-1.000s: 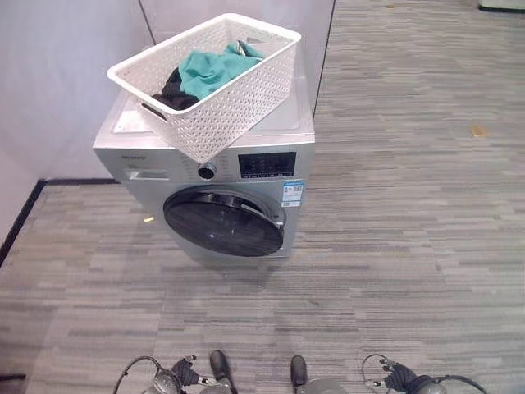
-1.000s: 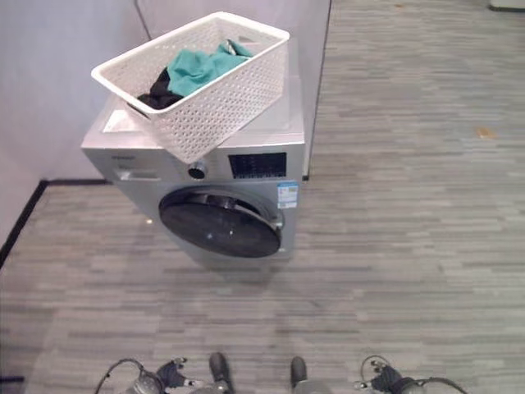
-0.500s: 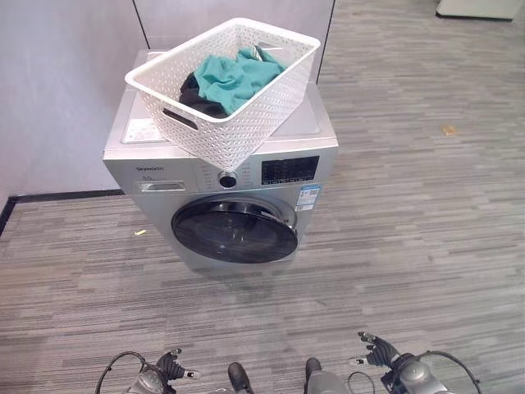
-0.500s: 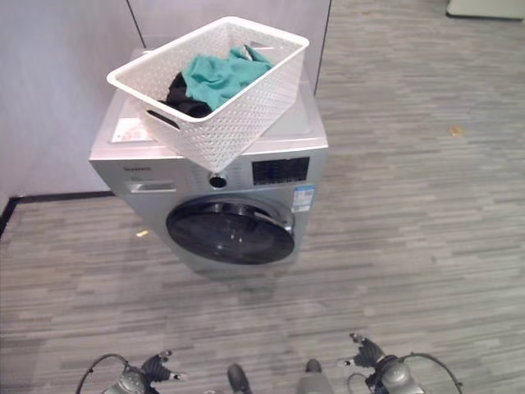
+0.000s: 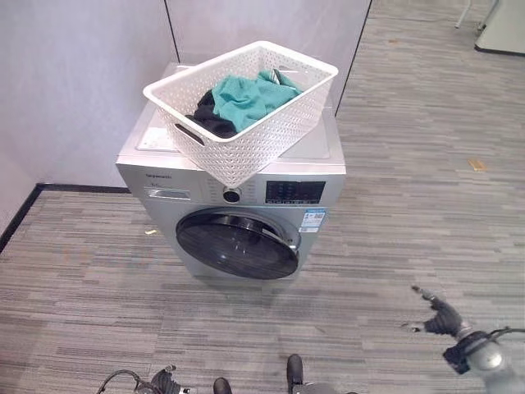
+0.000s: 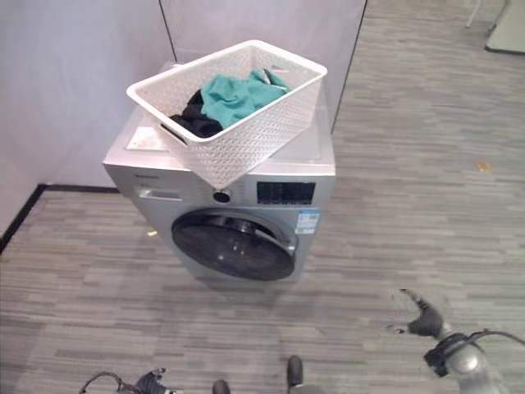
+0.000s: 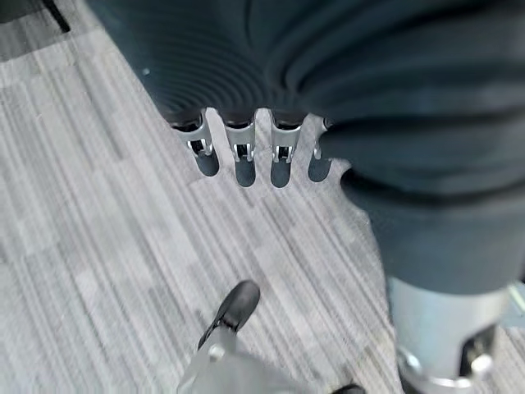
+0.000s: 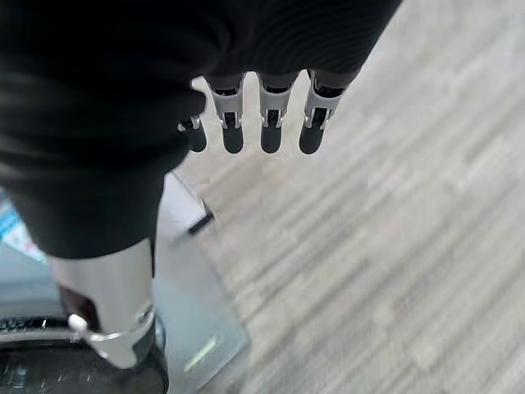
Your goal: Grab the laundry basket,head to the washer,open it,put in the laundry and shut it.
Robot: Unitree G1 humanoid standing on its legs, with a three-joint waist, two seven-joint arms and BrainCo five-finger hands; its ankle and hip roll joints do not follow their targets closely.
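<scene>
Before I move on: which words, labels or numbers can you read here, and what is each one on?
No text can be quoted; none is readable.
Washer, front upper left: a short word, too small to read.
Control panel: tiny markings, unreadable.
Blue sticker beside the door: print too small.
Pale label on the washer's top: blurred.
Laundry basket: no print seen.

Grey striped plank floor (image 5: 410,205) meeting pale walls (image 5: 74,82) with a dark baseboard (image 5: 74,187), and a small tan scrap (image 5: 476,164) lying on the floor.
</scene>
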